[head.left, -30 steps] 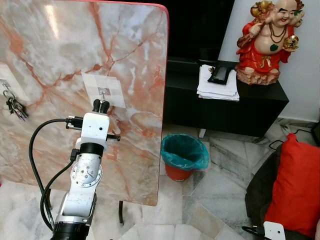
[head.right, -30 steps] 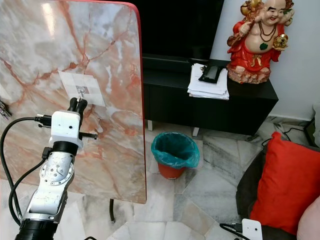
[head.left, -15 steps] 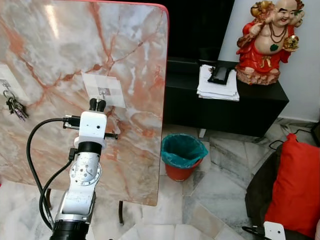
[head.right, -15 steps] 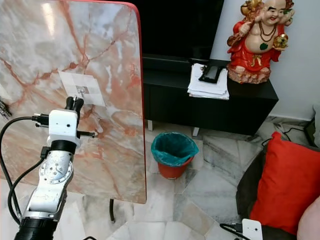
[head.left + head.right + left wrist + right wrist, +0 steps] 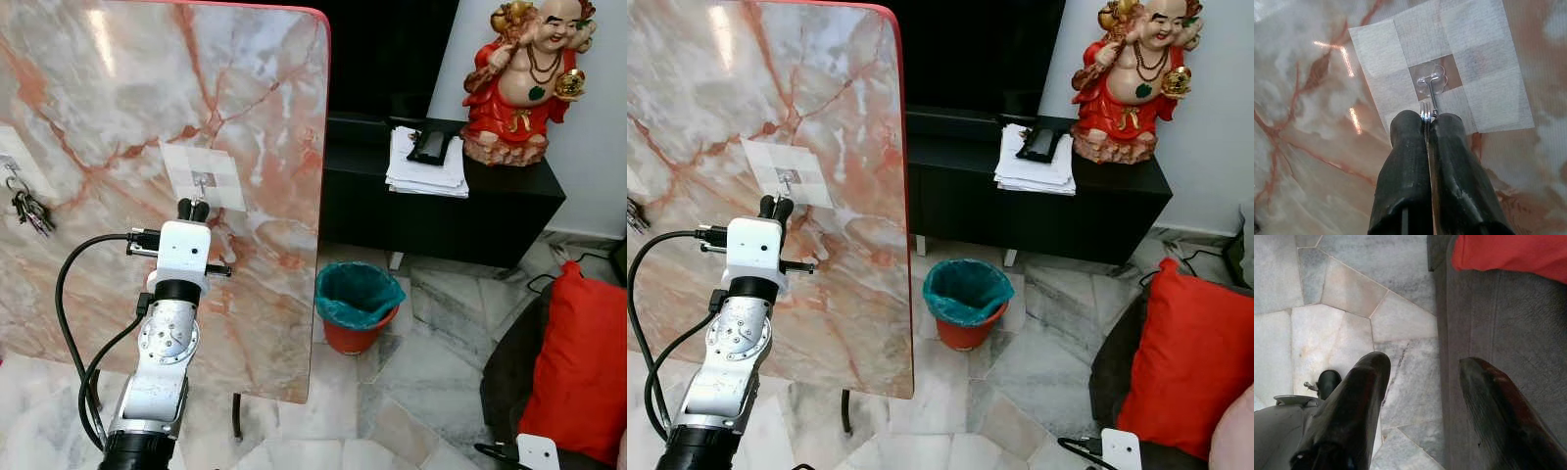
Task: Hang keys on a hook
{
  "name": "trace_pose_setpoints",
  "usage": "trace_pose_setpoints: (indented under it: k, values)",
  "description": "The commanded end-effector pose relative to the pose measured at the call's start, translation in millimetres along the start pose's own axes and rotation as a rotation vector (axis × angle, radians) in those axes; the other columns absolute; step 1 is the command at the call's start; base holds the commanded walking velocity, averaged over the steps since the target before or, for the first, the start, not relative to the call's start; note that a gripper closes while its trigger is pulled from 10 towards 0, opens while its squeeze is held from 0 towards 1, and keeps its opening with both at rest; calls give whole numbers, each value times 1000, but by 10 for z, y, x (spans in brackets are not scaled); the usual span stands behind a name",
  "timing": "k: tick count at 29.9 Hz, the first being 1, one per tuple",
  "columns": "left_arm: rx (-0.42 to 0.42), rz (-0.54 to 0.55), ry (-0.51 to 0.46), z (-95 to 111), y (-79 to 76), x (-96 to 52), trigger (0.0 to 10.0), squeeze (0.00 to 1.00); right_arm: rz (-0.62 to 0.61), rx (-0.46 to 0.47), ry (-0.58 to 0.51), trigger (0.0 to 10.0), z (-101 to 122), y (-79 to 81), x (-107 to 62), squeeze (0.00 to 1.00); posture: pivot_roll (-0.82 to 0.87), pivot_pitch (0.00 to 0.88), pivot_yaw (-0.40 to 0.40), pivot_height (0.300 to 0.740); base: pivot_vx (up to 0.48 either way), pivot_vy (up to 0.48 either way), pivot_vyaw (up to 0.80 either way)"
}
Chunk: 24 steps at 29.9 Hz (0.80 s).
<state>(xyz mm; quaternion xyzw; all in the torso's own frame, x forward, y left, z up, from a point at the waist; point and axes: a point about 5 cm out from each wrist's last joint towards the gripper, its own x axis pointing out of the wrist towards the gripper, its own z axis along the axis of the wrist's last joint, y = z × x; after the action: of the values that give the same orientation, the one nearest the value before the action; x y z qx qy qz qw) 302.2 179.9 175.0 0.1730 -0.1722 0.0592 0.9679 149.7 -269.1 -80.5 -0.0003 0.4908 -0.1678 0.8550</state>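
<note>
1. Looking along your left gripper, you see its 2 black fingers pinched tight on a thin metal key ring, so that only a short silver loop pokes out past the tips.
2. You hold it this way because the loop has to lead: the tips sit just below the clear hook, which is stuck at the centre of a white adhesive patch on the upright marble panel.
3. The ring looks edge-on and almost touches the hook's stem; whether it is already over the prong, I cannot tell.
4. The arm reaches up from below so the loop can rise over the hook and then settle; that is my judgement.
5. The ring is slim, bright and rigid. Any keys on it are hidden between and behind the fingers.
6. Another bunch of keys already hangs on a second hook near the panel's left edge, well apart from your target.
7. Your right gripper hangs idle low beside a grey seat with a red cushion, fingers spread and holding nothing.
8. Mind a slip: the pinch is narrow, so release only once the ring bears on the hook.
</note>
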Motion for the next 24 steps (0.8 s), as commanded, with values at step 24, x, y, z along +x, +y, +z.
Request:
trace_pose_setpoints:
  k: [24]
  values:
    - [-7, -49, 18, -33, -57, -67, 10000, 0, -16, 0, 3, 10000, -16, -90, -7, 0, 47, 50, -56, 740, 0, 0, 0]
